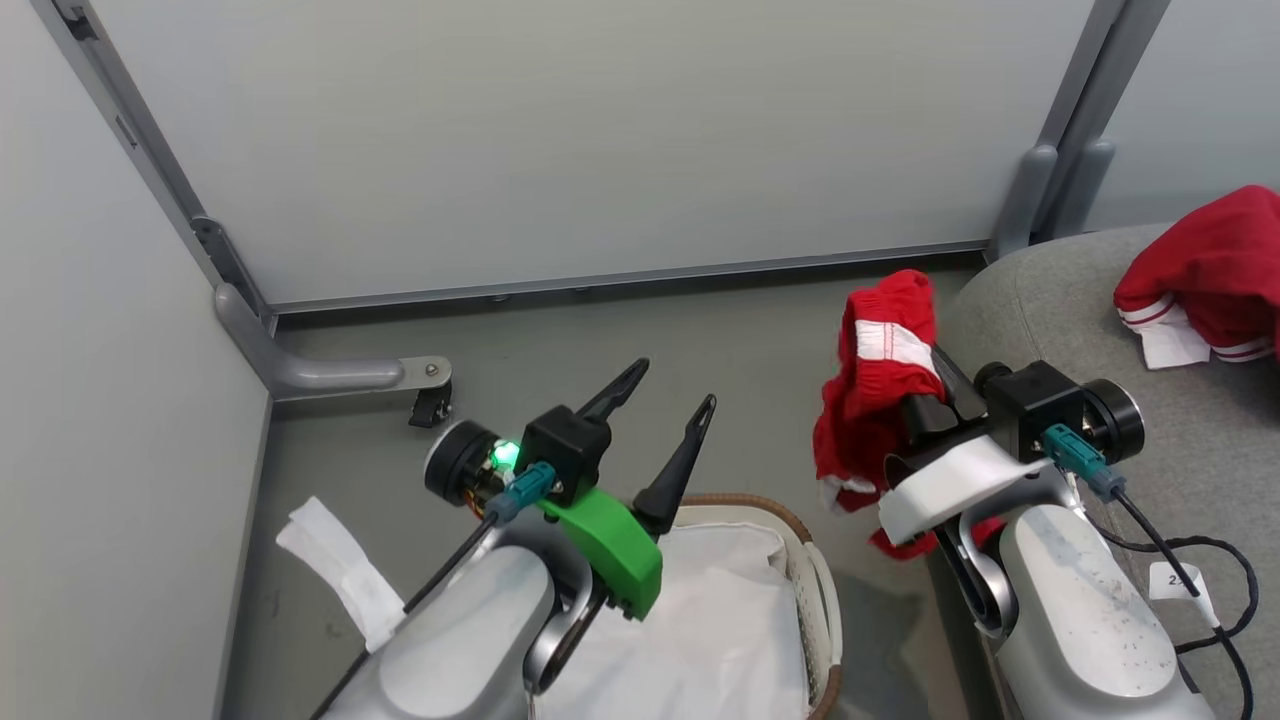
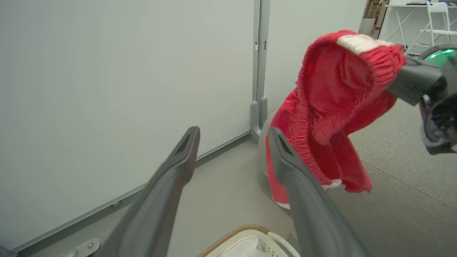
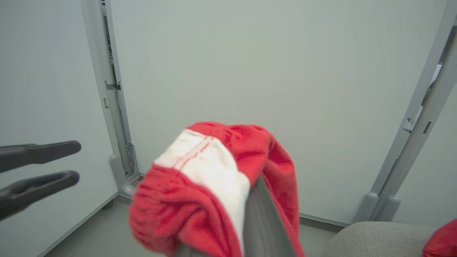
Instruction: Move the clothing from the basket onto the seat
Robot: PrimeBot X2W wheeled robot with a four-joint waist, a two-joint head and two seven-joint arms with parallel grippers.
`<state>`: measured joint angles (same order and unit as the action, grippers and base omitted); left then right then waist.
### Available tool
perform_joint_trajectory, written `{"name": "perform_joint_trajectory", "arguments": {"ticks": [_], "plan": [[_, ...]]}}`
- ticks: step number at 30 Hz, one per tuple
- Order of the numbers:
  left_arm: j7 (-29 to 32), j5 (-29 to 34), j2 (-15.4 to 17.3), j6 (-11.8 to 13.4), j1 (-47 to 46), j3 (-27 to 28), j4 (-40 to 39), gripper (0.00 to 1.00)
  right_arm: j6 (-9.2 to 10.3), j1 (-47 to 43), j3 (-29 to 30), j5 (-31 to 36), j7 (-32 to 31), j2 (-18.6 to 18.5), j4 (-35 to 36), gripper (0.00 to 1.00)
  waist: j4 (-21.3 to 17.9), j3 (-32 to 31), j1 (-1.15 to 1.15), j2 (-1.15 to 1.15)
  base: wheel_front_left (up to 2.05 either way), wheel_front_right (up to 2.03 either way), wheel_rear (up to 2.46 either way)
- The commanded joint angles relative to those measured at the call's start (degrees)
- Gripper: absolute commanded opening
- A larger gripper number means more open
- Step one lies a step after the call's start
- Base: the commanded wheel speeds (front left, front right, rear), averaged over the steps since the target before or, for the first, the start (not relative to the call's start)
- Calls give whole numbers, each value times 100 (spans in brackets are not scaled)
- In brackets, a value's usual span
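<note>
Beside the grey seat point(image 1: 1030, 300), your right jaws clamp red shorts point(image 1: 875, 400) in mid-air. Another red garment point(image 1: 1215, 265) already lies on it. Your left jaws gape empty above the basket point(image 1: 780, 515), whose visible part shows white liner point(image 1: 720, 600).

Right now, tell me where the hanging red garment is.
In the head view, the red garment hangs from the right gripper right of centre, above the floor between the basket and the seat.

Pale grey partition panels point(image 1: 600, 130) on grey metal posts point(image 1: 1090, 90) enclose a smooth grey floor point(image 1: 700, 330), evenly lit.
</note>
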<state>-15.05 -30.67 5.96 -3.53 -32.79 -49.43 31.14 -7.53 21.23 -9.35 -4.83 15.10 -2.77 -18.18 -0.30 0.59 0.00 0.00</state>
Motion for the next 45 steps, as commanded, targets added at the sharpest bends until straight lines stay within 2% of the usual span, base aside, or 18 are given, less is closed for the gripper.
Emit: {"name": "perform_joint_trajectory", "arguments": {"ticks": [1,8,15,23,34,39,45], "plan": [[-17,98,-44,-23,218,111,-18,100,8,72,33,40,9,-21,45,0,-48,50,0,0,0,0,0],[-12,342,-209,-125,895,567,-168,100,8,13,171,100,9,-22,84,0,-167,180,0,0,0,0,0],[-12,643,-271,-215,1117,853,-307,100,8,94,310,123,9,-22,134,0,-408,312,0,0,0,0,0],[-11,954,-298,-285,1170,1174,-472,100,8,200,596,338,9,-22,292,0,-1156,600,0,0,0,0,0],[-12,1151,-294,-355,878,1079,-534,100,8,388,1045,549,9,-18,553,0,-2347,1120,0,0,0,0,0],[-12,1213,-289,-371,743,1053,-452,100,8,487,1186,559,9,-14,609,0,-2607,1345,0,0,0,0,0],[-12,1319,-291,-390,613,1077,-365,100,8,801,1210,621,9,-19,629,0,-2656,1604,0,0,0,0,0]]}}
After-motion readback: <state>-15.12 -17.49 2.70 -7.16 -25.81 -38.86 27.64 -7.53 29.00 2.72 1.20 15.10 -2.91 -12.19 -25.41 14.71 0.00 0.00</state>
